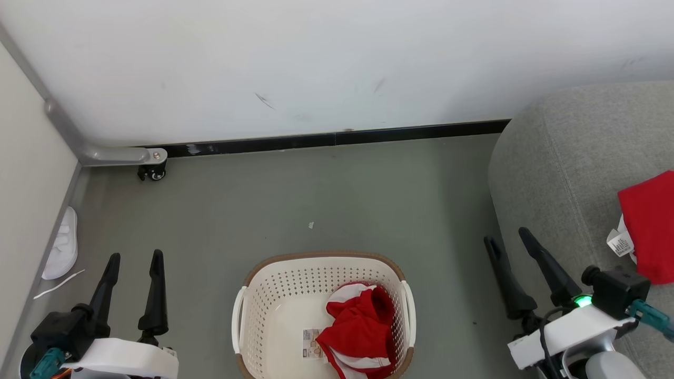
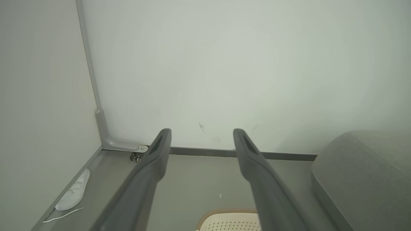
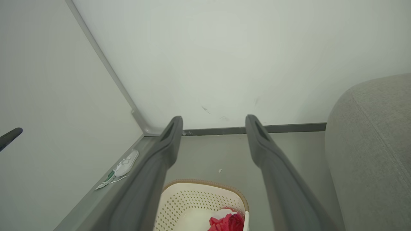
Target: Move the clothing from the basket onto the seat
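Left gripper (image 1: pixel 135 256) and right gripper (image 1: pixel 506 236): fingers apart, empty. The bright red striped fabric clothing (image 1: pixel 360 329) lies lower centre, inside the cream perforated plastic basket (image 1: pixel 295 287); better to descend vertically and pinch its highest fold.

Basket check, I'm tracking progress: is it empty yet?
Not empty. A crumpled red garment with white stripes lies in the basket, toward its right side; another red garment lies on the seat.

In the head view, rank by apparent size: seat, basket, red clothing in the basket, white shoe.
1. seat, cut off by the frame
2. basket, cropped at the bottom
3. red clothing in the basket
4. white shoe, smallest, though farther from the camera
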Tool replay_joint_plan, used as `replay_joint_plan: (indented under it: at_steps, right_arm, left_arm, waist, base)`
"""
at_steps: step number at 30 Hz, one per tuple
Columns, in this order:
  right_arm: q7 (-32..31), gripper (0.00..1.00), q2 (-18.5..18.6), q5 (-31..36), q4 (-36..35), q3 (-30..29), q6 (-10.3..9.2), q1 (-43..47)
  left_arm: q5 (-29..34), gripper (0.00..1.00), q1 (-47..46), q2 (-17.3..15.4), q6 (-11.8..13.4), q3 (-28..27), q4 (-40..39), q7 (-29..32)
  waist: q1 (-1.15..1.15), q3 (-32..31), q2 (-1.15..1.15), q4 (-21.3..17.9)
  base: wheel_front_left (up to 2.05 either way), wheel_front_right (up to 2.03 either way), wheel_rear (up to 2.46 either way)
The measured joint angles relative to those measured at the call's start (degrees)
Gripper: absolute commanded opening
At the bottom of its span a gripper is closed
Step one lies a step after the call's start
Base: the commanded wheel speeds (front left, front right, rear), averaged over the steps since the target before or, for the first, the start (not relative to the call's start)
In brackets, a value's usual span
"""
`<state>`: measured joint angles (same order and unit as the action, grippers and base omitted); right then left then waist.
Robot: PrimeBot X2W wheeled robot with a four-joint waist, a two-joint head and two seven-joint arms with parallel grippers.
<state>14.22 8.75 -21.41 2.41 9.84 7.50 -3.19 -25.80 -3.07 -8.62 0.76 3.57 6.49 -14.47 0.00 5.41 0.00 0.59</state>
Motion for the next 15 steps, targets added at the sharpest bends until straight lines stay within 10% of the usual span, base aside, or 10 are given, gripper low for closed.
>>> replay_joint_plan:
  at_steps: [15]
  right_arm:
    - [0.00, 1.00, -1.27, 1.40, -0.67, 0.10, 0.00, 1.57]
  left_arm:
    - [2.52, 1.00, 0.36, 2.04, -2.53, -3.09, 0.01, 0.00]
  waist:
    - [0.00, -0.98, 0.00, -0.79]
  base:
    - [0.00, 0.00, 0.00]
